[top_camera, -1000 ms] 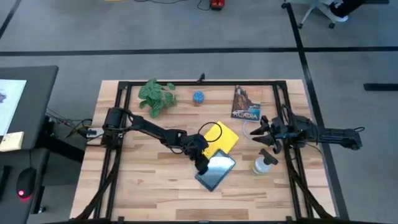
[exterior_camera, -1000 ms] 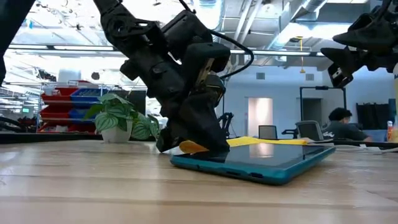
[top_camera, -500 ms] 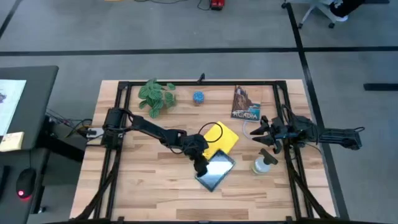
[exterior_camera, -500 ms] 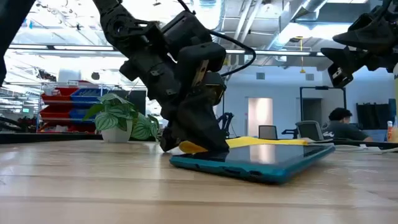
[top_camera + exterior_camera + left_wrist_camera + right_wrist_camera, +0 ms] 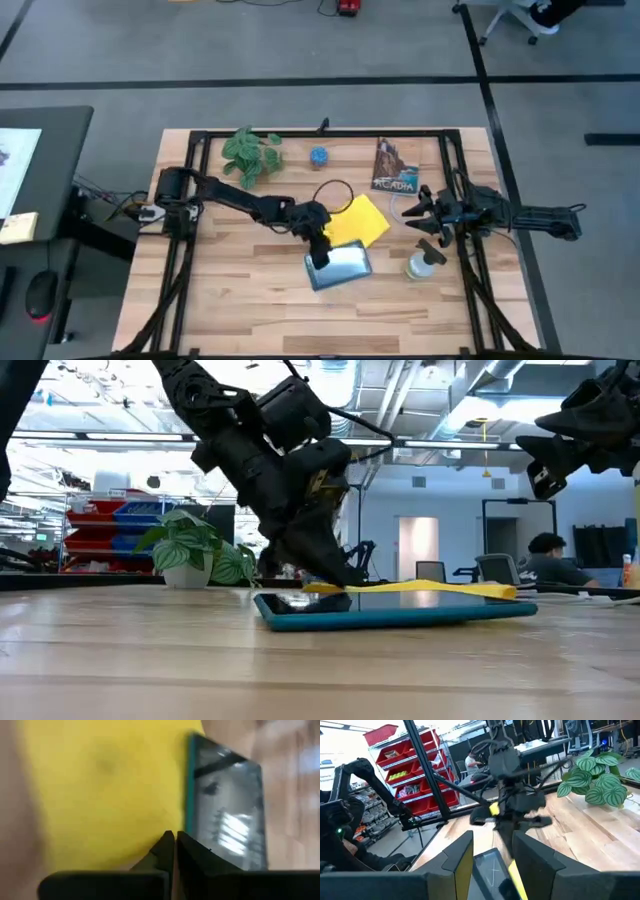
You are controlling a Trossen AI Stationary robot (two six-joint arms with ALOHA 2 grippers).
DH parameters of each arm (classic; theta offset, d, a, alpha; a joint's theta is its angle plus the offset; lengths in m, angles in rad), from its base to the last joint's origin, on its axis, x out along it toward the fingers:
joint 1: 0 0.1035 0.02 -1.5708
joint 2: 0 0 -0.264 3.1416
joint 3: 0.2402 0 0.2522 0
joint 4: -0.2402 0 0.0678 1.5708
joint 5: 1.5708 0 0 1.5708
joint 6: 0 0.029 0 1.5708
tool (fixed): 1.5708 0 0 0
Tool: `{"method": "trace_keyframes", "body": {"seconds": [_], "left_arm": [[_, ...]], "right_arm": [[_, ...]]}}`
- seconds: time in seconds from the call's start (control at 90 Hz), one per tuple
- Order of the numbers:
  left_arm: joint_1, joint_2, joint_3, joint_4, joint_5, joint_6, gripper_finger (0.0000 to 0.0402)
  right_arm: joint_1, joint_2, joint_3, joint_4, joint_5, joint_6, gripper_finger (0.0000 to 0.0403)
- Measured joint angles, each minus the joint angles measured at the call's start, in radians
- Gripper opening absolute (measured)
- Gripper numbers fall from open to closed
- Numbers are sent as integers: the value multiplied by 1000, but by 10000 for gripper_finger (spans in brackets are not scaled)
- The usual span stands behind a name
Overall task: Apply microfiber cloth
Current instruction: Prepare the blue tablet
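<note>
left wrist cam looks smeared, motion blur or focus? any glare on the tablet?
Left wrist view: the microfiber cloth and table edge are soft and streaked, whether motion or focus can't be settled; the tablet screen carries bright reflected streaks. Low view: sharp foreground, ceiling lights blown out. High view: evenly lit, tablet screen mirrors pale light.

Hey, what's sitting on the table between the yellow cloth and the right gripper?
In the high view, only bare wood lies between the microfiber cloth and the right gripper; the spray bottle stands nearer, off that line.
</note>
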Motion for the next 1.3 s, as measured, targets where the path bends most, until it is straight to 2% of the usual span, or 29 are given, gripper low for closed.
{"method": "trace_keyframes", "body": {"seconds": [0.178,0.356,0.478,0.578,0.756,0.867,0.944,1.033,1.156,1.3], "left_arm": [[35,-74,2,-67,-2,97,0],[-13,-117,3,-167,207,281,0],[-60,-104,3,-192,240,349,9],[-82,-88,3,-169,225,380,42],[-85,-63,5,-19,206,395,135],[-107,-33,4,71,192,472,189],[-138,-10,7,123,195,546,207],[-177,25,33,131,209,598,206],[-228,78,92,124,309,624,175],[-268,152,185,55,280,621,129]], "right_arm": [[1,0,0,0,0,90,127],[1,0,0,0,1,92,127],[1,0,0,-1,17,91,127],[1,0,0,-1,21,89,127],[1,5,0,-2,27,89,127],[1,12,0,-3,42,90,127],[0,22,0,-5,58,90,127],[0,31,0,-7,74,93,127],[0,41,0,-9,78,93,127],[0,47,0,-10,89,93,127]]}}
